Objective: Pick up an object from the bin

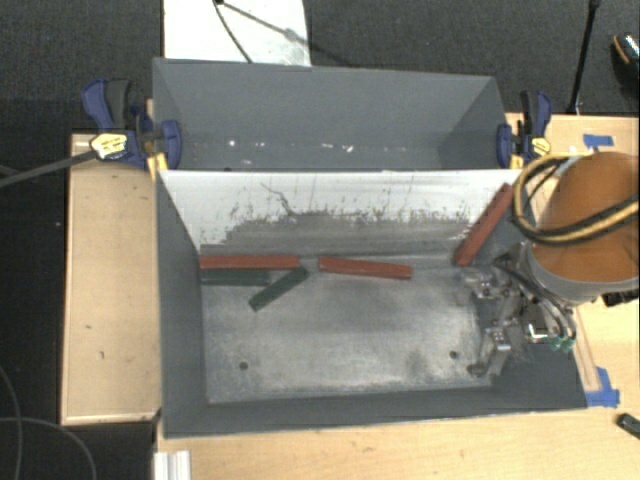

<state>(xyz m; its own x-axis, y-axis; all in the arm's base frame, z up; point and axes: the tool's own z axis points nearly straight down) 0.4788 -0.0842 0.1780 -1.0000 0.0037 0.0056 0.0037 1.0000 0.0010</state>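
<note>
My gripper [496,336] hangs low at the bin's right side, close to the right wall and just above the floor. Nothing shows in it. The nearest loose thing is a red-brown flat stick [484,227] leaning tilted against the right wall, up and behind the gripper. A second red stick [365,267] lies flat along the foot of the back wall, well left of the gripper.
A third red stick [249,262] lies at the back left, with a dark green stick [232,278] beside it and another dark green stick [279,289] angled across its end. The arm's orange cover and cables sit over the bin's right rim.
</note>
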